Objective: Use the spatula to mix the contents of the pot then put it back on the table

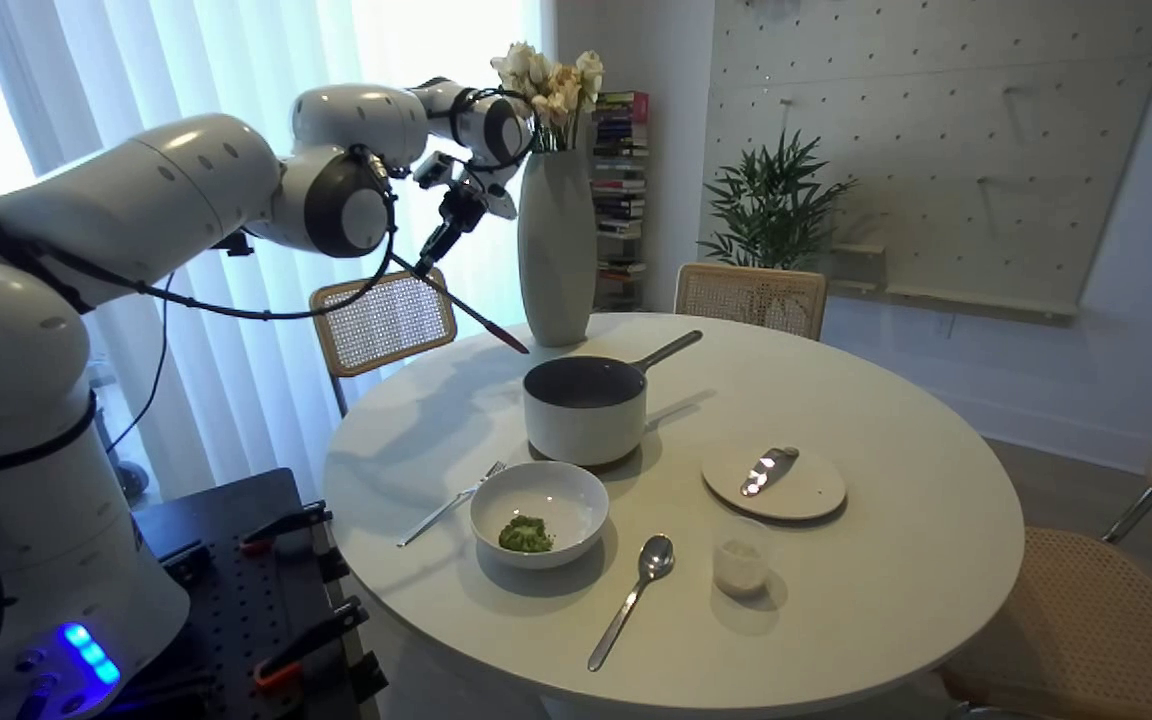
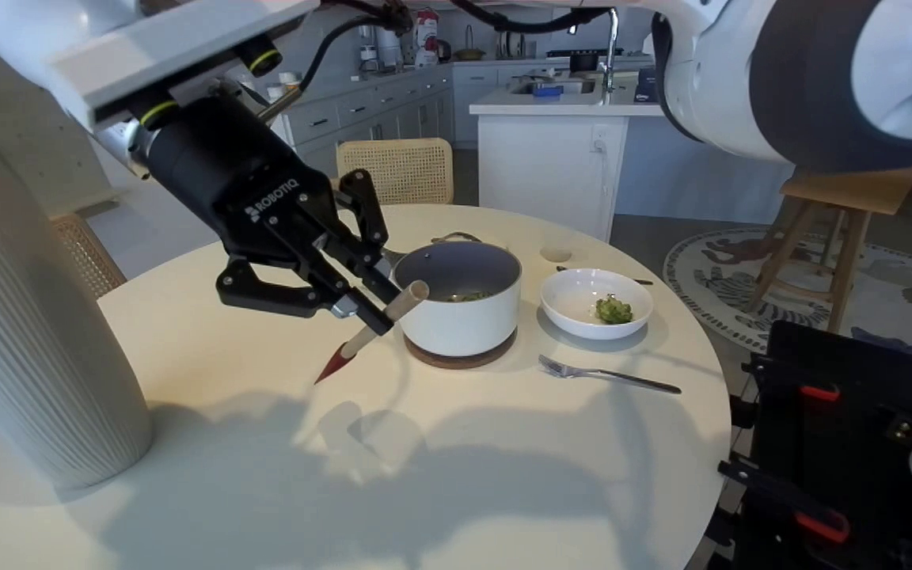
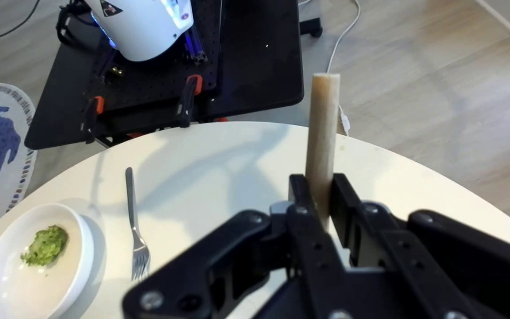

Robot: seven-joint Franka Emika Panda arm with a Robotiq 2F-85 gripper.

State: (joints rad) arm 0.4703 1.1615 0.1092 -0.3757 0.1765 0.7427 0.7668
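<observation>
Black fingers point(image 2: 374, 319), clamped on spatula point(image 2: 359, 341), pot point(image 2: 460, 326) contents point(image 2: 468, 297) showing only in an exterior view

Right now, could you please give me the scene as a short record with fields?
Gripper: closed on the spatula
Spatula: tilted, red end lower, outside the pot
Pot: on a round brown trivet; contents only partly visible
Bowl: white, green food inside
Fork: beside the bowl, not touching
Spoon: lying on the table
Vase: upright on the table, holding flowers
Mixing: whether done, cannot tell
</observation>
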